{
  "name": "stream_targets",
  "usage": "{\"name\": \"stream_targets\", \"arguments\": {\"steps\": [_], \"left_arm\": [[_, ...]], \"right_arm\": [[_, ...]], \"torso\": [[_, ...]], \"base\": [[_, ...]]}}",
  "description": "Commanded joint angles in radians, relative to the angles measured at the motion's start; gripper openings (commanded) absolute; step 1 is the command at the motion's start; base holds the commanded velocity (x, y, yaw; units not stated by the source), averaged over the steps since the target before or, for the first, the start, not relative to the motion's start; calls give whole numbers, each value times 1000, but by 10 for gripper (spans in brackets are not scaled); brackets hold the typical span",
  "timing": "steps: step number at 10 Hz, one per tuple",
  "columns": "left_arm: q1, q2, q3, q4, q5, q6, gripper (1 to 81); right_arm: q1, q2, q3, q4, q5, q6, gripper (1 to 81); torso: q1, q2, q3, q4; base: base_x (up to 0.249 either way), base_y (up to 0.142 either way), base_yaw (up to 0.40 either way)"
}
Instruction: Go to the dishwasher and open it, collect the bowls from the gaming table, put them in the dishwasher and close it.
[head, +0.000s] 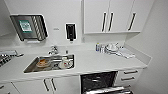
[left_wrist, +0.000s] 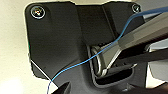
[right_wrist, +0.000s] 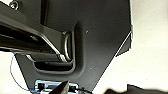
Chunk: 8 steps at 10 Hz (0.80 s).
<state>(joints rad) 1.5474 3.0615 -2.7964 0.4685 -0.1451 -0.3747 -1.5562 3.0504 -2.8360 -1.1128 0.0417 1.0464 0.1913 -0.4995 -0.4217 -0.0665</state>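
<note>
Dishwasher (head: 98, 81) is standing open, bottom centre-right, dark racks showing under a white counter (head: 100, 62). Sink (head: 31, 66) is holding dishes, centre-left. Claws' state: cannot tell.

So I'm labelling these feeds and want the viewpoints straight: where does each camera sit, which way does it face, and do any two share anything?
Head view: high on the robot, looking forward and down at the white counter, sink and open dishwasher.
Left wrist view: on the left arm's wrist, facing the robot's dark plate and jointed bar.
Right wrist view: on the right arm's wrist, facing its dark plate and bar.
Shared: both wrist views show plate, bar and a pale surface behind.
</note>
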Motion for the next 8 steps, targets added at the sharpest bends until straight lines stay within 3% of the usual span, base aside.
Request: {"name": "stream_targets", "arguments": {"steps": [1,4,5,6,7,8], "left_arm": [[-23,4,-2,4,50,0,811],[-23,4,-2,4,50,0,811],[-23,4,-2,4,50,0,811],[-23,4,-2,4,50,0,811],[-23,4,-2,4,50,0,811],[-23,4,-2,4,50,0,811]], "right_arm": [[24,0,1,-12,-46,-3,811],[24,0,4,-10,-46,-3,811],[24,0,7,-10,-46,-3,811],[26,0,9,-10,-46,-2,811],[26,0,9,-10,-46,-2,811],[27,0,9,-10,-46,-2,811]], "torso": [[-59,91,76,0],[-135,207,180,0],[-158,241,193,0],[-182,278,149,0],[-191,307,161,0],[-153,233,167,0]], "base": [[0,0,0],[0,0,0],[0,0,0],[0,0,0],[0,0,0],[0,0,0]]}}
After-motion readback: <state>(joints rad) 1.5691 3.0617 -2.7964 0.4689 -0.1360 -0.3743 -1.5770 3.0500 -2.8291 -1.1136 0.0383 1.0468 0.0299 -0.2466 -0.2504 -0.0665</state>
